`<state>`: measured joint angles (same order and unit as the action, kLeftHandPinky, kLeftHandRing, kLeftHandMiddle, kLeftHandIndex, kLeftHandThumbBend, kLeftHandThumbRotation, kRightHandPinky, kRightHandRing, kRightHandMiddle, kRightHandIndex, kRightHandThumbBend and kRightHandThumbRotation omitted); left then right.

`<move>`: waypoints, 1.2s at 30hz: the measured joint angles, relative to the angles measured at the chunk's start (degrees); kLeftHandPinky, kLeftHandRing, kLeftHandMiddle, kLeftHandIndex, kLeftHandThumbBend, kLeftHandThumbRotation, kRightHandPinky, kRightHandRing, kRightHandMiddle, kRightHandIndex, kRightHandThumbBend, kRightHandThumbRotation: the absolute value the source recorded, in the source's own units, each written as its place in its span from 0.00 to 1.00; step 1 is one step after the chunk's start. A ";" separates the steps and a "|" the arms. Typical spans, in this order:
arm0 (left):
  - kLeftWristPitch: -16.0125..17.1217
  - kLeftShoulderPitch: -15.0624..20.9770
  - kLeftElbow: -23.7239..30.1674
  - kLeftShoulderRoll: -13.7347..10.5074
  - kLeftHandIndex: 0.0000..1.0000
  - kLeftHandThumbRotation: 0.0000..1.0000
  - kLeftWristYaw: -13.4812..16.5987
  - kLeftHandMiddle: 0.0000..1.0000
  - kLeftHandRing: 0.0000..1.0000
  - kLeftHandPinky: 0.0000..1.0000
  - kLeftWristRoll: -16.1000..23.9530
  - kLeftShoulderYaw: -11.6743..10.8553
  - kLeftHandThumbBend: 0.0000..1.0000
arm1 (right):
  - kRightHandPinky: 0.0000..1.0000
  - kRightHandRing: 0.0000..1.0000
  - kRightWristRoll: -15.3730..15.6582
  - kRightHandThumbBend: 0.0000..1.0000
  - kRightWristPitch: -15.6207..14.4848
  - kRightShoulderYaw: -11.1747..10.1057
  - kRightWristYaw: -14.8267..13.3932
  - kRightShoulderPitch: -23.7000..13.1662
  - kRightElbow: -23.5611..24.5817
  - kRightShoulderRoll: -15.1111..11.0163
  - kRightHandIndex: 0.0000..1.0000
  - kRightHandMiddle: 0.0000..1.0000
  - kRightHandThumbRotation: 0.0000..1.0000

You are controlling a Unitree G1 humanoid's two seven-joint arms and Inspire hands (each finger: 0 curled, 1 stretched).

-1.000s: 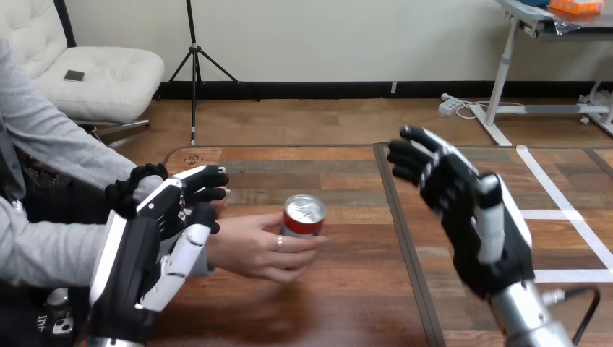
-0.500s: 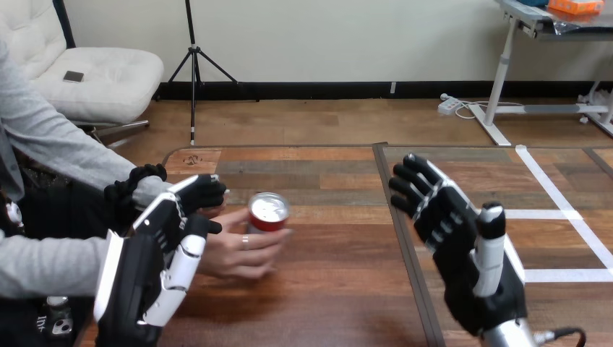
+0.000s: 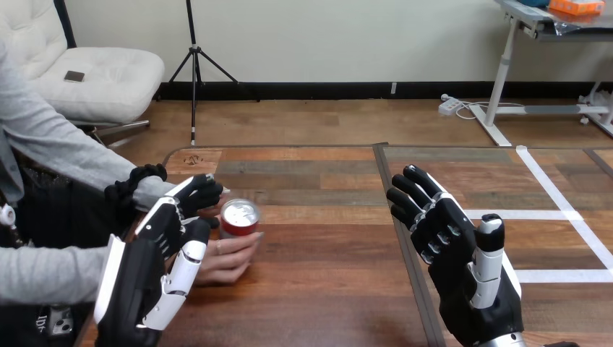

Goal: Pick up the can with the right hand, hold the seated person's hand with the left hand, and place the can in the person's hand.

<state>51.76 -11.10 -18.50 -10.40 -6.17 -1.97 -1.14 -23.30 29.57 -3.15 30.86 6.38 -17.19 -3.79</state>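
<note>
Black and white against the wood, the right hand (image 3: 452, 246) stands well to the right of the can (image 3: 239, 218), its fingers straight and spread apart, with nothing in them. A stretch of bare table (image 3: 329, 285) lies between the two. The can stands upright, its long axis vertical and its silver top facing up. The person's hand (image 3: 230, 259) reaches in from the can's left and closes round its lower red wall from the near side, so the can sits in the person's grasp, touched by neither robot hand. The left hand (image 3: 155, 246) is just to the left of the can and on its near side, by far the nearer of the two robot hands. It lies over the person's wrist, but I cannot tell whether it grips the wrist or merely rests above it. Judged from this layout, the handing-over looks done. What remains turns on the can lying leftward of the empty right hand, so that hand is free to draw away to the right. The left hand, close beside the can, would need to come off the wrist without nudging the can.
</note>
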 measured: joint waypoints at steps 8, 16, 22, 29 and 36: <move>-1.40 -0.84 2.33 0.44 0.90 0.80 -0.55 0.89 0.88 0.78 0.04 0.26 0.30 | 0.98 0.93 -0.72 0.89 -0.14 -0.08 0.79 0.01 0.01 0.00 0.91 0.92 1.00; -2.22 -2.46 5.46 1.53 0.92 0.77 -1.92 0.91 0.91 0.85 -2.47 0.80 0.30 | 0.98 0.93 -0.52 0.88 -0.38 -0.18 0.64 0.01 0.01 -0.02 0.91 0.92 1.00; -1.85 -2.61 5.86 2.47 0.92 0.78 -2.88 0.91 0.91 0.86 -3.64 0.87 0.32 | 0.99 0.93 -0.14 0.87 -0.38 -0.16 0.66 0.00 0.01 -0.02 0.91 0.92 1.00; -1.85 -2.60 6.37 3.02 0.91 0.80 -3.45 0.90 0.91 0.87 -4.23 0.91 0.36 | 0.98 0.93 0.03 0.87 -0.39 -0.17 0.62 0.01 0.01 -0.01 0.91 0.92 1.00; -2.15 -2.64 6.89 3.48 0.90 0.81 -3.66 0.89 0.90 0.87 -4.41 0.88 0.35 | 0.97 0.92 0.03 0.87 -0.89 -0.11 0.61 0.01 0.01 -0.02 0.91 0.92 1.00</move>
<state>49.60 -13.74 -11.60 -6.93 -9.83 -6.38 -0.26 -23.27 28.68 -3.26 31.47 6.39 -17.18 -3.81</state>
